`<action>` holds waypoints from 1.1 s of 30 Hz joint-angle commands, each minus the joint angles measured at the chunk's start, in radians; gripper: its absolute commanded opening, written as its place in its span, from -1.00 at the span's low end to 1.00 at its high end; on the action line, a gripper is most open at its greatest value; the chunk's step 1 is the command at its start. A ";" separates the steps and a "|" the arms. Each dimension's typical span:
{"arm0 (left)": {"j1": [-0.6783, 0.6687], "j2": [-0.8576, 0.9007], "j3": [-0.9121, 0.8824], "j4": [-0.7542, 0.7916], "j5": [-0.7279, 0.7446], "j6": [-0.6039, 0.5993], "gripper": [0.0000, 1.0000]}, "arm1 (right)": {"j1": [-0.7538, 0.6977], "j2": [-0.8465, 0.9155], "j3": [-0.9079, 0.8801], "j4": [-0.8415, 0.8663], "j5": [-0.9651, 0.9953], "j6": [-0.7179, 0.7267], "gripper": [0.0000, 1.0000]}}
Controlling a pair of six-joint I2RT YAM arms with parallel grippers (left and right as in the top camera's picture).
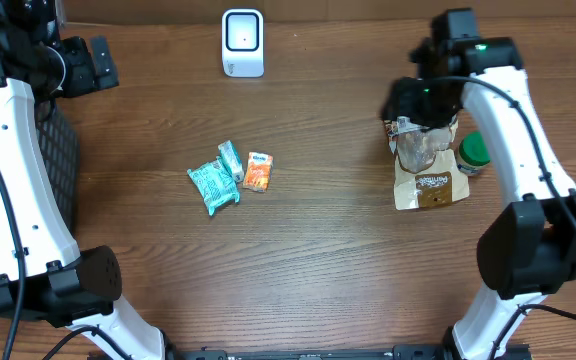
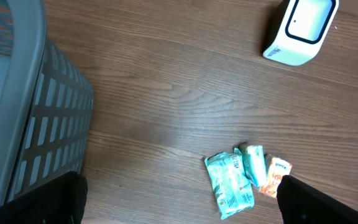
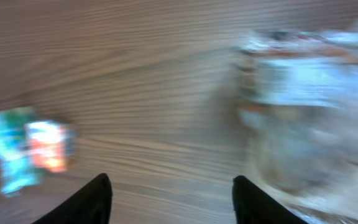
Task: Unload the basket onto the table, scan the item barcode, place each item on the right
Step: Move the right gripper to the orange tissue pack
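Reaching step, by my read: nothing is held and nothing is at the scanner yet. The right gripper (image 3: pixel 171 190) hangs over the pile on the right side of the table (image 1: pixel 348 260), jaws apart with only bare wood between them. The right wrist view is blurred, so I can't tell how close the fingers are to contact.

Likely target is the clear bag (image 1: pixel 420 148) directly under that wrist. It overlaps the top end of a brown pouch (image 1: pixel 434 188), with a green-lidded jar (image 1: pixel 474 152) just beside them. Mid-table, well apart from that pile, a teal packet (image 1: pixel 213 187), small green packet (image 1: pixel 231 160) and orange packet (image 1: pixel 258 172) sit bunched together.

At the far edge is the white scanner (image 1: pixel 243 42). The left gripper (image 2: pixel 179 208) is at the far left near the basket (image 1: pixel 60 165), jaws wide and empty.

Next: descend and close on the bag alone, without dragging the pouch or jar. Then present its barcode to the scanner. The barcode side isn't visible yet.
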 commanded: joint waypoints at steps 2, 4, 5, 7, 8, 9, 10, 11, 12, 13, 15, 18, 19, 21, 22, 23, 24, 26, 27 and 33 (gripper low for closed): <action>-0.001 -0.013 0.008 0.001 0.011 0.015 0.99 | 0.142 -0.011 -0.086 0.116 -0.175 0.145 0.02; -0.001 -0.013 0.008 0.000 0.011 0.015 0.99 | 0.197 -0.011 -0.134 0.185 -0.164 0.212 -0.10; -0.001 -0.013 0.008 0.000 0.011 0.015 0.99 | 0.226 -0.010 -0.161 0.225 -0.155 0.246 -0.16; -0.001 -0.013 0.008 0.000 0.011 0.015 0.99 | 0.281 -0.009 -0.211 0.301 -0.134 0.313 -0.35; -0.001 -0.013 0.008 0.001 0.011 0.015 0.99 | 0.304 -0.006 -0.233 0.336 -0.122 0.346 -0.46; -0.001 -0.013 0.008 0.001 0.011 0.015 0.99 | 0.330 -0.005 -0.257 0.376 -0.106 0.391 -0.56; -0.001 -0.013 0.008 0.000 0.011 0.015 0.99 | 0.353 -0.001 -0.278 0.416 -0.092 0.434 -0.68; -0.001 -0.013 0.008 0.001 0.011 0.015 0.99 | 0.372 0.002 -0.295 0.450 -0.080 0.466 -0.77; -0.001 -0.013 0.008 0.000 0.011 0.015 0.99 | 0.392 0.004 -0.314 0.489 -0.066 0.495 -0.84; -0.001 -0.013 0.008 0.001 0.011 0.015 0.99 | 0.418 0.008 -0.336 0.541 -0.050 0.535 -0.91; -0.001 -0.013 0.008 0.000 0.011 0.015 0.99 | 0.449 0.021 -0.353 0.601 -0.040 0.574 -0.92; -0.001 -0.013 0.008 0.000 0.011 0.015 0.99 | 0.488 0.055 -0.356 0.661 -0.036 0.592 -0.92; -0.001 -0.013 0.008 0.001 0.011 0.015 0.99 | 0.500 0.069 -0.356 0.675 -0.032 0.601 -0.92; -0.001 -0.013 0.008 0.000 0.011 0.015 0.99 | 0.519 0.096 -0.356 0.697 -0.023 0.608 -0.92; -0.001 -0.013 0.008 0.001 0.011 0.015 0.99 | 0.527 0.109 -0.356 0.704 -0.018 0.623 -0.92; -0.001 -0.013 0.008 0.000 0.011 0.015 0.99 | 0.534 0.121 -0.356 0.711 -0.019 0.628 -0.92; -0.001 -0.013 0.008 0.001 0.011 0.015 0.99 | 0.540 0.133 -0.356 0.717 -0.018 0.628 -0.92; -0.001 -0.013 0.008 0.000 0.011 0.015 0.99 | 0.549 0.146 -0.356 0.722 -0.018 0.627 -0.92; -0.001 -0.013 0.008 0.001 0.011 0.015 0.99 | 0.552 0.150 -0.356 0.724 -0.017 0.626 -0.92; -0.001 -0.013 0.008 0.000 0.011 0.015 0.99 | 0.552 0.151 -0.356 0.700 0.017 0.580 -0.92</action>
